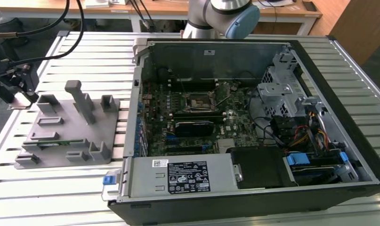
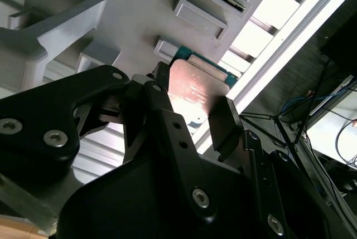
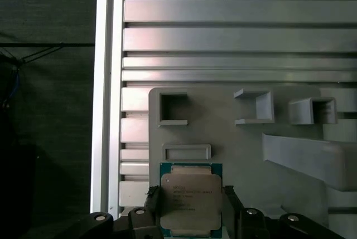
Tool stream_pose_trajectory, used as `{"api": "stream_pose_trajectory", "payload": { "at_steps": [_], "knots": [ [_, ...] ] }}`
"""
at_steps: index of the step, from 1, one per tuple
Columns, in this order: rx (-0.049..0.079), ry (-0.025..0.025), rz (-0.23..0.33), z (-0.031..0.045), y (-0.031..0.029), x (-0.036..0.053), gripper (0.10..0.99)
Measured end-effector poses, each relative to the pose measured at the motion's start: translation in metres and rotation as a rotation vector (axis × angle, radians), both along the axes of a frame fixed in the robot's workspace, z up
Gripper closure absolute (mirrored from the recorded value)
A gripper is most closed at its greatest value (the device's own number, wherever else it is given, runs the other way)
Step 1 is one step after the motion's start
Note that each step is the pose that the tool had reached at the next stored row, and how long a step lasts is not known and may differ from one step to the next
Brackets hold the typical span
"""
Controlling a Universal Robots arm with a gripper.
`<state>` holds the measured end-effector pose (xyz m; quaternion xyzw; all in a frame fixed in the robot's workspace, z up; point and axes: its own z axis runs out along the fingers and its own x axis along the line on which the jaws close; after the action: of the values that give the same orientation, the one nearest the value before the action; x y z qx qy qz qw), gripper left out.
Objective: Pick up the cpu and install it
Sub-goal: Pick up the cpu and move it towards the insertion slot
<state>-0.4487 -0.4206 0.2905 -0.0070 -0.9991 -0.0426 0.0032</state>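
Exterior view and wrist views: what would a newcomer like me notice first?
In the exterior view, the open computer case, its motherboard laid bare, dominates the slatted metal table. In both wrist views, the silvery cpu shows close up near an edge of the grey fixture plate.

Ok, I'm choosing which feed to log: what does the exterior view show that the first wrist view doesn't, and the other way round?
Exterior view: the open computer case, its motherboard socket and the arm. First wrist view: the cpu held between the gripper's fingers. Shared: the grey fixture plate and the slatted table.
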Motion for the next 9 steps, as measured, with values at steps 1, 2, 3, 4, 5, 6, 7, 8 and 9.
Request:
{"api": "stream_pose_trajectory", "payload": {
  "at_steps": [1,2,3,4,5,6,7,8,9],
  "knots": [
    [0.0,0.0001,0.0,0.0005,0.0,0.0,0.561],
    [0.0,0.0001,0.0,0.001,0.0,0.0,0.561],
    [0.0,0.0,0.0,0.0014,0.0,0.0,0.561],
    [0.0,-0.0001,0.0,0.0018,0.0,0.0,0.561],
    [0.0,-0.0001,0.0,0.0023,0.0,0.0,0.561],
    [0.0,-0.0001,0.0,0.0026,0.0,0.0,0.561],
    [0.0,-0.0001,0.0,0.0031,0.0,0.0,0.561],
    [0.0,0.0,0.0,0.0036,0.0,0.0,0.561],
    [0.0,0.0,0.0,0.0041,0.0,0.0,0.561]
  ]
}}
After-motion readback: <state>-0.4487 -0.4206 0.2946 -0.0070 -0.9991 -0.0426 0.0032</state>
